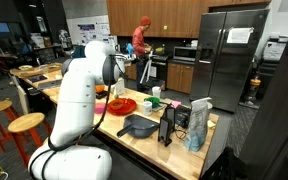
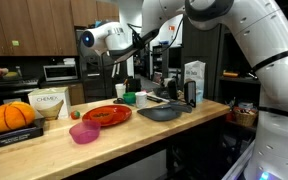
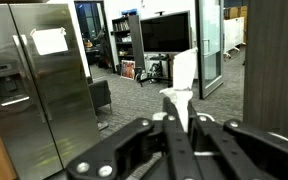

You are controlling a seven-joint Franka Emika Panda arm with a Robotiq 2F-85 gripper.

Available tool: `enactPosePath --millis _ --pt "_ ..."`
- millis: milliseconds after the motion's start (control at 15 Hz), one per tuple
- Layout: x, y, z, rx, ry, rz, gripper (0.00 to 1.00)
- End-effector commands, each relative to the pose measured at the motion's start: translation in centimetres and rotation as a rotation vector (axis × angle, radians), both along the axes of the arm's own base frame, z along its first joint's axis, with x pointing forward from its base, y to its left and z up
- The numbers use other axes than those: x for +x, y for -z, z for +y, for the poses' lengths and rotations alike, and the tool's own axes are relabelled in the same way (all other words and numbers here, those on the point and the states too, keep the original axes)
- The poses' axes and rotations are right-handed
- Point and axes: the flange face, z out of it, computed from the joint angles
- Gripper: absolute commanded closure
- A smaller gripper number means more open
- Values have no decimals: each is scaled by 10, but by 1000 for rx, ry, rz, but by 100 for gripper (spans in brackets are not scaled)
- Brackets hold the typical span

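Gripper (image 3: 179, 100) is found held high above the counter (image 2: 44, 155) and turned outward, so that the fridge (image 3: 34, 90) and a television (image 3: 167, 30) are faced in the wrist view rather than the worktop. This height is judged to keep the fingers clear of the crockery below. Jaws are observed drawn close together, with only a narrow gap left. The white shape beyond the tips is gripped and does not merely stand behind them. Nearest below, in an exterior view, a white cup (image 2: 121, 90) and a red plate (image 2: 106, 115) are noted, both apart from the gripper. A grey pan (image 2: 162, 113) is set just beside the plate, and a pink bowl (image 2: 84, 132) is placed near the front edge. A carton (image 2: 193, 80) is stood upright at the counter's end, judged to be out of the working area.
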Motion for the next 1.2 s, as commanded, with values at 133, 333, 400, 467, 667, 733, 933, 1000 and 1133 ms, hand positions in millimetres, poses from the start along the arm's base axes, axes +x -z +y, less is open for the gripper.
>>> enactPosePath --millis 133,333,400,467,667,733,933,1000,1133 --pt "-39 -24 38 9 -22 -33 98" --pt "-75 -25 61 64 -4 28 98" --pt "-85 -24 65 90 6 39 98" --pt "-93 -21 68 114 20 51 98" --pt "-105 -9 66 147 63 67 98" --pt "-104 -4 63 140 76 68 98" --pt "-95 7 48 108 101 63 98" --pt "-91 10 42 94 113 65 98" --pt "-81 12 30 75 126 69 98"
